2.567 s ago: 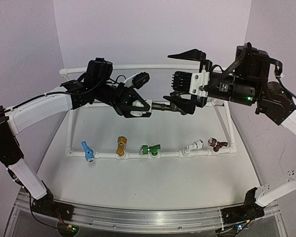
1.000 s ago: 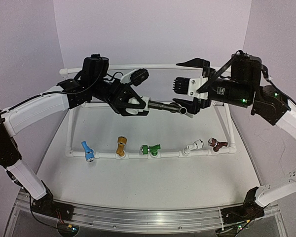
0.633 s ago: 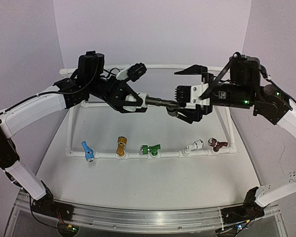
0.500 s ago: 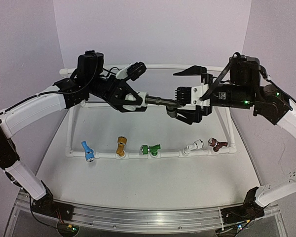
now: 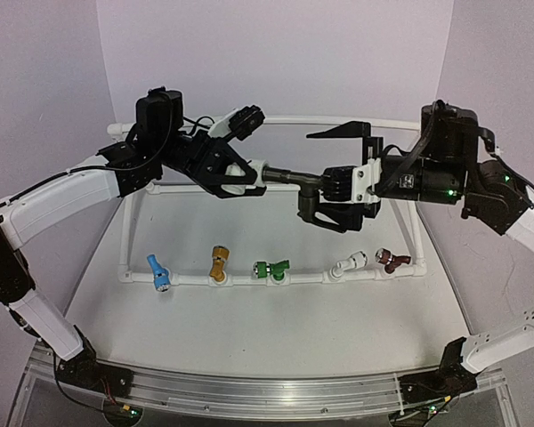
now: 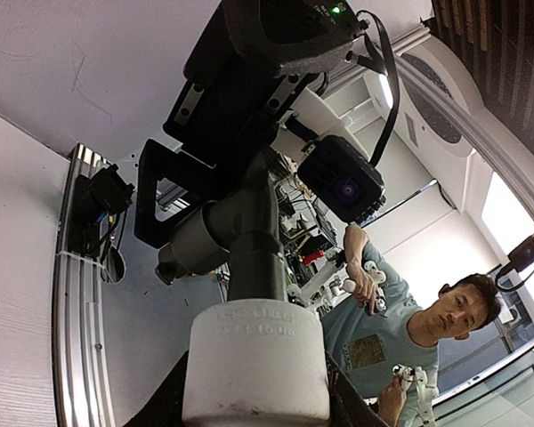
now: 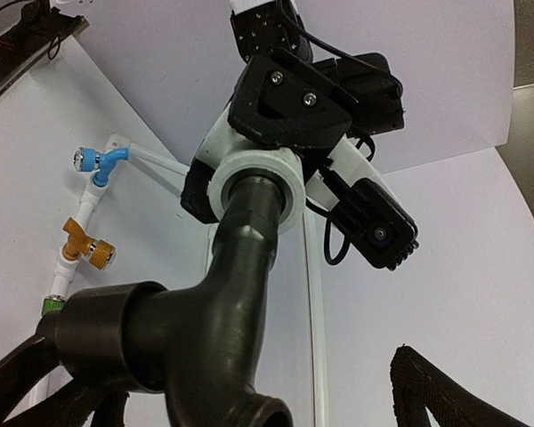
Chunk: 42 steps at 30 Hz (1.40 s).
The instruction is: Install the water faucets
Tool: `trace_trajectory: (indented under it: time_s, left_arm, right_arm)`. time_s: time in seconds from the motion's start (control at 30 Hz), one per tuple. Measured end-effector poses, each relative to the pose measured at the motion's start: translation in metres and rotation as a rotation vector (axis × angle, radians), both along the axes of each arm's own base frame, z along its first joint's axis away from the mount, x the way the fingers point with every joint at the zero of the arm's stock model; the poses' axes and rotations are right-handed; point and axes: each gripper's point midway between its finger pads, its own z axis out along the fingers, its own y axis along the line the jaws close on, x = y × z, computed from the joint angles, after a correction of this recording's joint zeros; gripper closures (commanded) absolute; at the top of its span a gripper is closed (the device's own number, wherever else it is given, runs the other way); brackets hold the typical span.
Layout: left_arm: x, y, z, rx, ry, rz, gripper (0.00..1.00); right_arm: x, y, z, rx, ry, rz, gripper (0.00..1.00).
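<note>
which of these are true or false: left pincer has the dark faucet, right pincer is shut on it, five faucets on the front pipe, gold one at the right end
1. The left pincer grips the dark grey faucet at its white fitting. True.
2. The right pincer is shut on that faucet. False: its jaws stand wide open around the faucet's far end.
3. The front pipe carries five small faucets. True.
4. The gold faucet is at the right end of the row. False: it is second from the left; the maroon faucet is at the right end.
</note>
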Motion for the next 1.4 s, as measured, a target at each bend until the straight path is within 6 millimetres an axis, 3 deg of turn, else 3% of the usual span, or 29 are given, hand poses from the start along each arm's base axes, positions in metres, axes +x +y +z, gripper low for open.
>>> trace_trajectory:
  time_s: [0.37,0.63,0.83,1.0,1.07,1.17,1.33,1.4]
  left_arm:
    - [0.000,0.000,0.004,-0.013,-0.007,-0.003,1.00]
    - [0.012,0.001,0.001,-0.011,0.004,0.038,1.00]
    - [0.029,0.001,-0.003,0.001,0.039,0.094,1.00]
    - [0.040,0.003,0.002,-0.015,0.045,0.134,1.00]
    - [0.043,0.004,0.006,-0.027,0.043,0.144,1.00]
    - [0.044,0.005,0.011,-0.040,0.041,0.154,1.00]
    - [0.046,0.006,0.020,-0.067,0.041,0.164,1.00]
    - [0.045,0.007,0.025,-0.078,0.043,0.163,1.00]
  right_arm:
    - [-0.013,-0.002,0.008,0.019,-0.022,0.054,0.02]
    - [0.006,-0.012,0.013,0.026,-0.045,-0.082,0.02]
    - [0.030,-0.048,0.029,0.079,-0.089,-0.295,0.02]
    - [0.030,-0.077,0.008,0.077,-0.070,-0.371,0.07]
    - [0.028,-0.080,-0.002,0.072,-0.050,-0.372,0.13]
    - [0.026,-0.075,-0.020,0.044,-0.025,-0.346,0.37]
    - [0.018,-0.058,-0.049,0.004,-0.012,-0.250,0.93]
    - [0.014,-0.052,-0.054,0.014,-0.035,-0.209,1.00]
